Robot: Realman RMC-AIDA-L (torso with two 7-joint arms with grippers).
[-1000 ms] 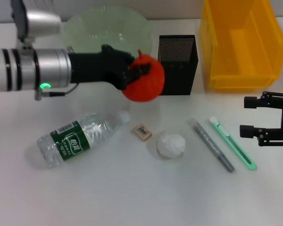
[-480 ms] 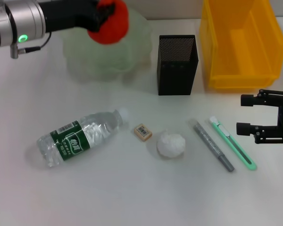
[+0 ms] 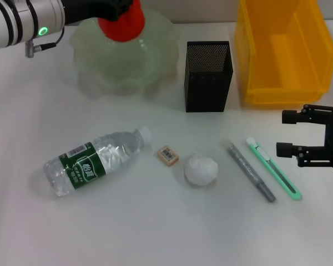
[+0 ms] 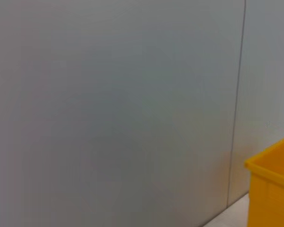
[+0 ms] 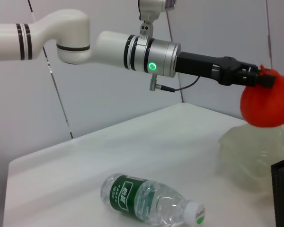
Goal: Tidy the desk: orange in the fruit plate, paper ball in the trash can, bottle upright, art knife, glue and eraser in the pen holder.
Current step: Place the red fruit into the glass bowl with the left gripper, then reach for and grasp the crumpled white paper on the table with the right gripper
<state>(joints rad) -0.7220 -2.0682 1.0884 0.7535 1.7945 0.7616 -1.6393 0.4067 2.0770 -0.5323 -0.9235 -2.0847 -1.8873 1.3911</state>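
Observation:
My left gripper [image 3: 124, 10] is shut on the orange [image 3: 122, 25] and holds it over the far part of the pale green fruit plate [image 3: 127, 66]. The right wrist view shows the same grip [image 5: 259, 79] on the orange [image 5: 265, 101] above the plate [image 5: 246, 146]. The water bottle [image 3: 94, 160] lies on its side at front left. The eraser [image 3: 167, 155], the white paper ball [image 3: 201, 169], the grey glue pen [image 3: 251, 177] and the green art knife [image 3: 273, 168] lie in a row. The black mesh pen holder [image 3: 208, 75] stands behind them. My right gripper [image 3: 288, 133] is open, just right of the knife.
A yellow bin [image 3: 286, 52] stands at the back right, beside the pen holder; its corner shows in the left wrist view [image 4: 274, 189] against a grey wall. The bottle also shows in the right wrist view [image 5: 151, 201].
My left gripper carried the orange from just left of the pen holder back and to the left, to above the fruit plate. The right gripper has barely moved.

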